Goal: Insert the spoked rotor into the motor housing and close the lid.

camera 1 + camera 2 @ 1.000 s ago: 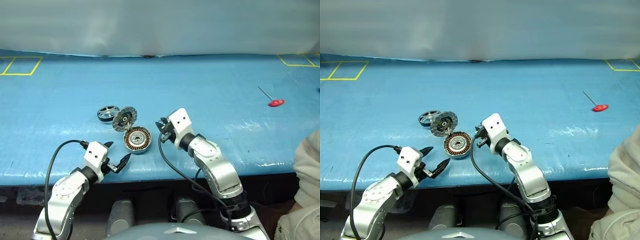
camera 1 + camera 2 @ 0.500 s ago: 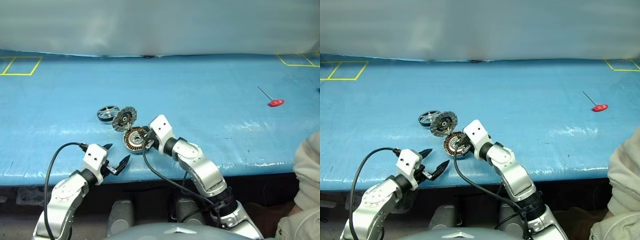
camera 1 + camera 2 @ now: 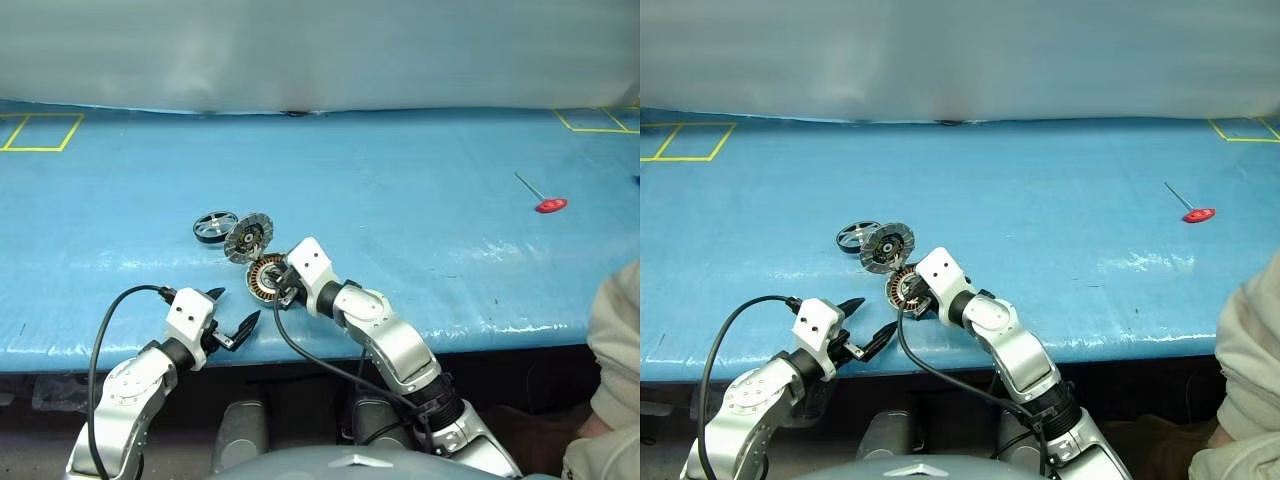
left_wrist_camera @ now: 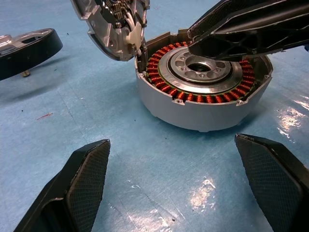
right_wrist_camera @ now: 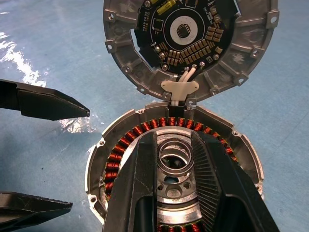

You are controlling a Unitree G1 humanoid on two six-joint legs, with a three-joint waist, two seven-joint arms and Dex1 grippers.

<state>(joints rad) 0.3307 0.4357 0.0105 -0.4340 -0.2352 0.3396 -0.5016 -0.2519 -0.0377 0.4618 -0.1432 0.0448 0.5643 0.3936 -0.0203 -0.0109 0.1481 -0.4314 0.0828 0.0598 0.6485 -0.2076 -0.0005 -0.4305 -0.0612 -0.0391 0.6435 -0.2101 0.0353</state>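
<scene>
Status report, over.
Left gripper open, near the motor housing. Right gripper over its hub, holding a small metal ring. Lid open; spoked rotor on the table beyond it.

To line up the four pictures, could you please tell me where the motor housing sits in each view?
Left eye view: motor housing left of centre, partly under the right gripper.
Right eye view: same.
Left wrist view: upper centre.
Right wrist view: lower centre.
Shared landmark: the open lid hinged at its rim.
</scene>
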